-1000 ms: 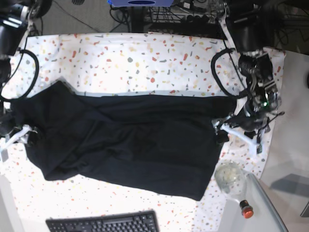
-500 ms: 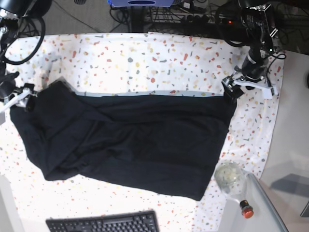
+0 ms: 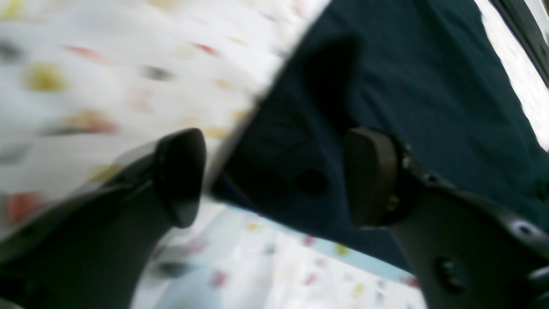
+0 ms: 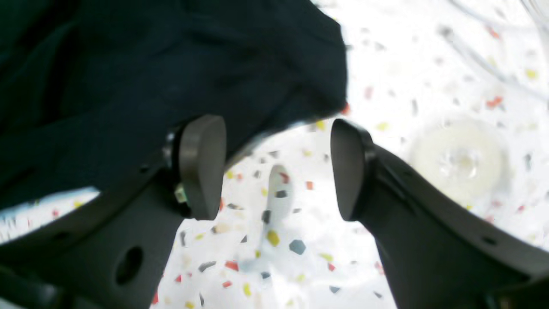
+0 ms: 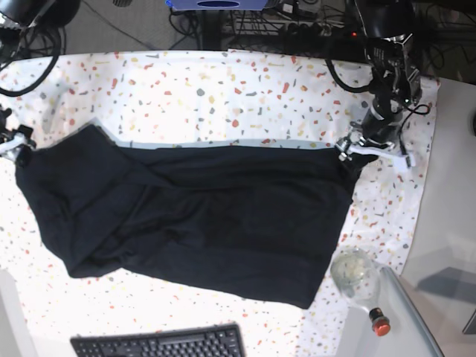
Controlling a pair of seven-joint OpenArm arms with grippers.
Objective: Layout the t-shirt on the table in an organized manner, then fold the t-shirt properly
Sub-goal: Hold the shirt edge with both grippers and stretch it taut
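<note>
Black keyboard (image 5: pixel 160 343) (base view, and its edge in the left wrist view)

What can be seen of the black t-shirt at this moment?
The t-shirt is plain black soft cloth, spread wide and mostly flat across the table, with diagonal creases and a folded-over patch towards the base view's left. Its far edge runs straight. The left gripper straddles one far corner with its jaws apart; the right gripper hangs open at the opposite corner, over bare tablecloth. No label shows.

Base view overhead, whole table (image 5: pixel 245 82), wrist views close, low, sharing t-shirt (image 5: pixel 193 216) corners
</note>
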